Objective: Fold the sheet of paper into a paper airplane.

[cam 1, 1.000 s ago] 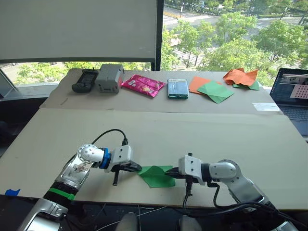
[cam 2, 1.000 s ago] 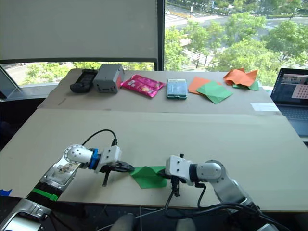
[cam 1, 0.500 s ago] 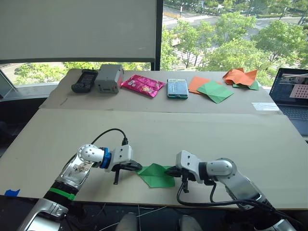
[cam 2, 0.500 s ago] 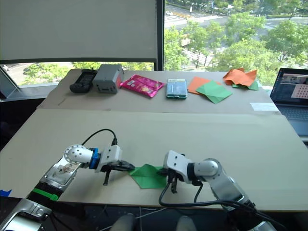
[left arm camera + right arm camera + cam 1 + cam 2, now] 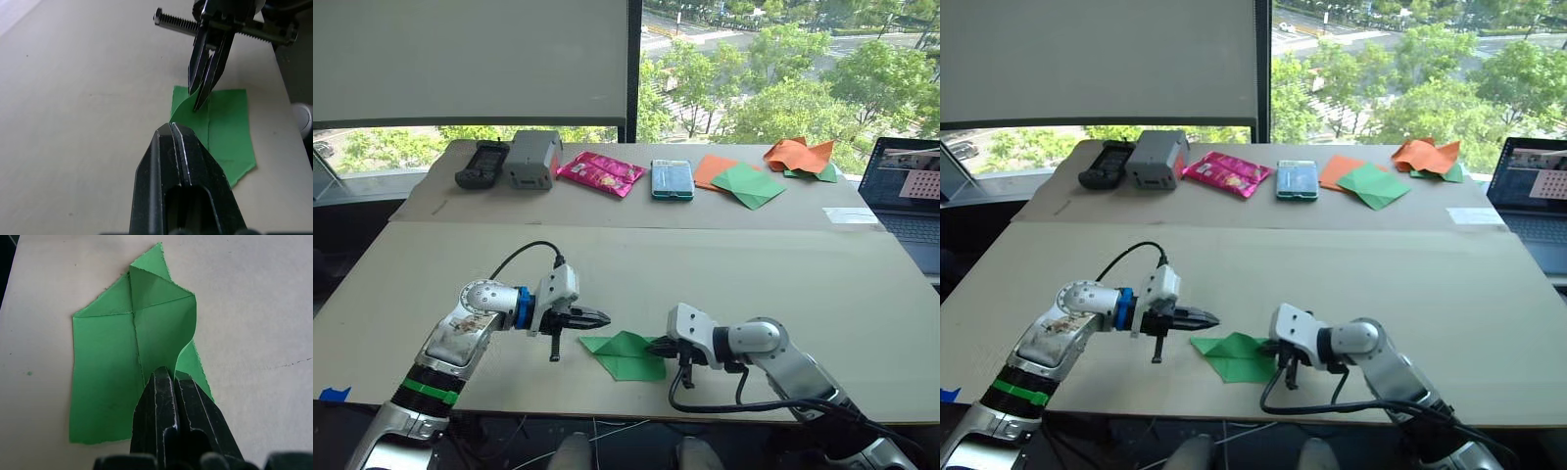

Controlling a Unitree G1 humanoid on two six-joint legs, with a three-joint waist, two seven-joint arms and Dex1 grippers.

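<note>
Left eye view | pink packet (image 5: 602, 173), laptop (image 5: 909, 191) well beyond sheet of paper (image 5: 625, 354)

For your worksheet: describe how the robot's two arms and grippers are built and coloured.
Both arms are silver metal with white wrist blocks and looping black cables. The left arm has a blue ring at the wrist and a green band lower down. The left gripper and right gripper each have two slim black fingers.

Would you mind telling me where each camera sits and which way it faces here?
Eye views: head, looking forward and down over both arms, the table and green paper.
Left wrist view: along the shut left tool toward the paper and the right tool.
Right wrist view: along the right tool, shut on a raised paper flap.
All share the paper.
</note>
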